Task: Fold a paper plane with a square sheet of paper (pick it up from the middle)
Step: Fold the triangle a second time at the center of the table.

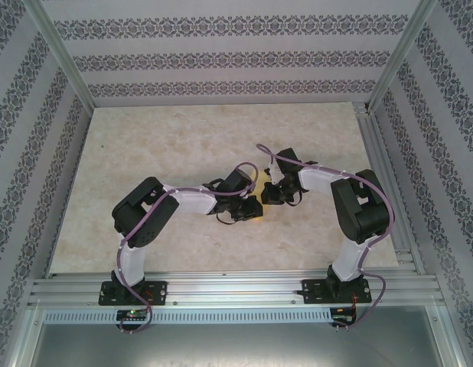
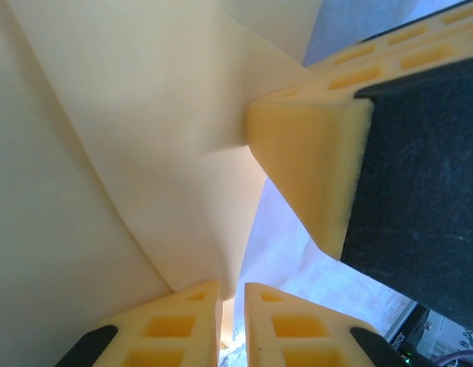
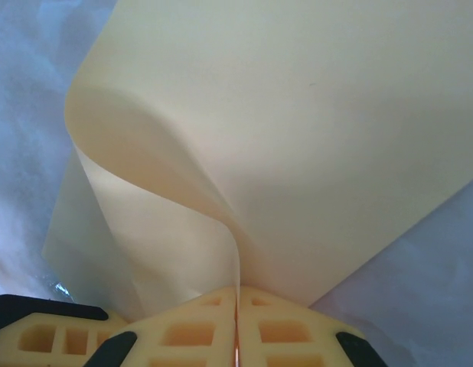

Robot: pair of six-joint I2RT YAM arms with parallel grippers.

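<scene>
Over the middle of the table (image 1: 145, 153) I see both arms meeting, and the pale-yellow sheet of paper (image 3: 298, 115) is between the two grippers, bent into a soft curl. My right gripper (image 3: 237, 294) is clenched on one edge of the sheet, its pads pressed together on it. My left gripper (image 2: 233, 306) is at the sheet too, not pinching it yet, with a thin gap between its pads, just beside the right one
</scene>
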